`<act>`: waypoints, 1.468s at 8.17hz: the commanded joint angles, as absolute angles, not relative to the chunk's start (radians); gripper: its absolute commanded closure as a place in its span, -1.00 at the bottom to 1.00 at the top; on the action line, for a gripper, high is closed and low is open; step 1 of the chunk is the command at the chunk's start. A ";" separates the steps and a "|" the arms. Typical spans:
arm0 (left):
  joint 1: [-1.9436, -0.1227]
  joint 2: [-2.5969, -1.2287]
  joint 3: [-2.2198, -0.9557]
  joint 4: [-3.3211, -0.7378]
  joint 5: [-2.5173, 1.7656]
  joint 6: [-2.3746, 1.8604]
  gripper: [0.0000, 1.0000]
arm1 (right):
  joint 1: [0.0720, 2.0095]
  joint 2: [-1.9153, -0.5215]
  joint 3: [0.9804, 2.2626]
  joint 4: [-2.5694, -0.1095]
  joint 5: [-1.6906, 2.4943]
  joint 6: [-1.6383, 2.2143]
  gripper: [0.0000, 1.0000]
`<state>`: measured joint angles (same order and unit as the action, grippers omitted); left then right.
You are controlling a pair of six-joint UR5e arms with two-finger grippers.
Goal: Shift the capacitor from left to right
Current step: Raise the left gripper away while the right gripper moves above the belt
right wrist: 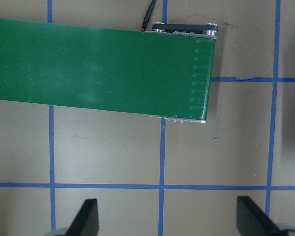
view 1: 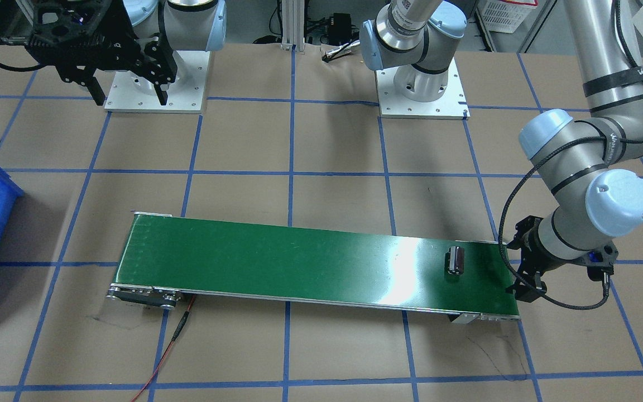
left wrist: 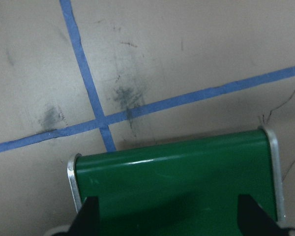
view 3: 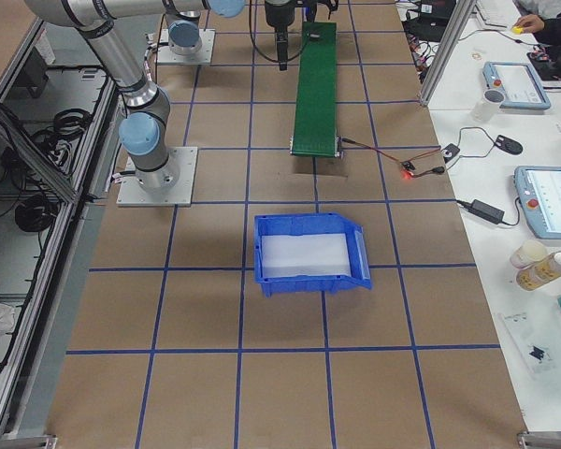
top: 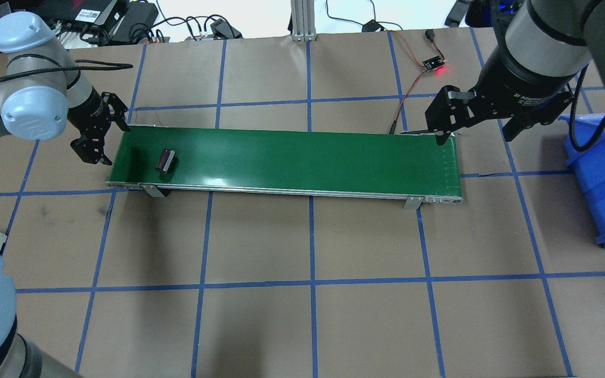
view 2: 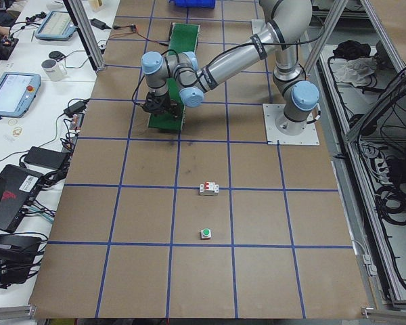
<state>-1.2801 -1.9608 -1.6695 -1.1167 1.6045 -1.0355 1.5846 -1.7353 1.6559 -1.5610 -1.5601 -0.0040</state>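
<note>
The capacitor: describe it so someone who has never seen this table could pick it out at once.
A long green conveyor belt crosses the middle of the table. Near its end on the robot's left lies the capacitor, a small dark oblong piece. It is the only thing on the belt.

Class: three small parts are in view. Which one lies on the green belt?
The capacitor, dark and oblong, near the left gripper. The white block with red switches and the green-capped piece lie on the brown table.
</note>
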 commanded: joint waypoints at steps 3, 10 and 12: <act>-1.321 -1.844 -1.614 -1.302 1.589 -1.035 -1.00 | 1.592 -1.651 1.670 -1.563 -1.562 -0.008 -1.00; -1.434 -1.720 -1.598 -1.331 1.582 -0.379 -1.00 | 1.589 -1.321 1.670 -1.712 -1.540 0.009 -1.00; -1.434 -1.703 -1.597 -1.383 1.583 -0.277 -1.00 | 1.585 -1.316 1.677 -1.715 -1.523 0.011 -1.00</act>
<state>-1.4332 -1.7193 -1.5977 -1.3469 1.5820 -0.3799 1.5892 -1.3314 1.6717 -1.7040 -1.5405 0.0094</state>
